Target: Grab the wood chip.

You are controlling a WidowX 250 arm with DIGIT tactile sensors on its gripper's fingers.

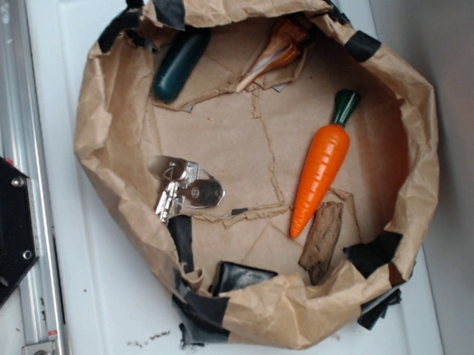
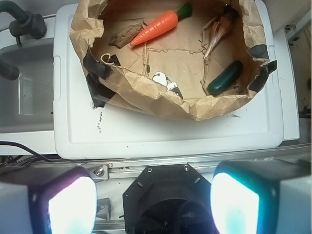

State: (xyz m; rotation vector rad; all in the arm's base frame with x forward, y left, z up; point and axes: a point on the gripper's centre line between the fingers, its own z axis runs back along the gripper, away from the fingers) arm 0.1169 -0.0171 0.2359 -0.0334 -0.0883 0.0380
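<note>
White tabletop (image 1: 123, 306) carries a crumpled brown paper nest (image 1: 98, 132), patched with black tape along its rim. Inside it, the wood chip (image 1: 323, 238) lies flat against the nest's wall, near a strip of tape, its upper end just beside the tip of the orange toy carrot (image 1: 321, 174); whether the two touch I cannot tell. In the wrist view the wood chip (image 2: 126, 33) shows at the far left of the nest, partly tucked under the folded paper edge. Further out sit a cluster of shiny metal pieces (image 1: 184, 189), a dark green oblong object (image 1: 181, 63) and a brownish-orange item (image 1: 273, 50) by the opposite wall.

The gripper (image 2: 153, 202) hangs well apart from the nest, back over the robot's base (image 2: 165, 195), with its jaws spread wide and nothing between them. By that showing the task is barely started: the approach, the descent over the chip and the closing all remain. The carrot alongside and the overhanging paper could crowd the grasp.
</note>
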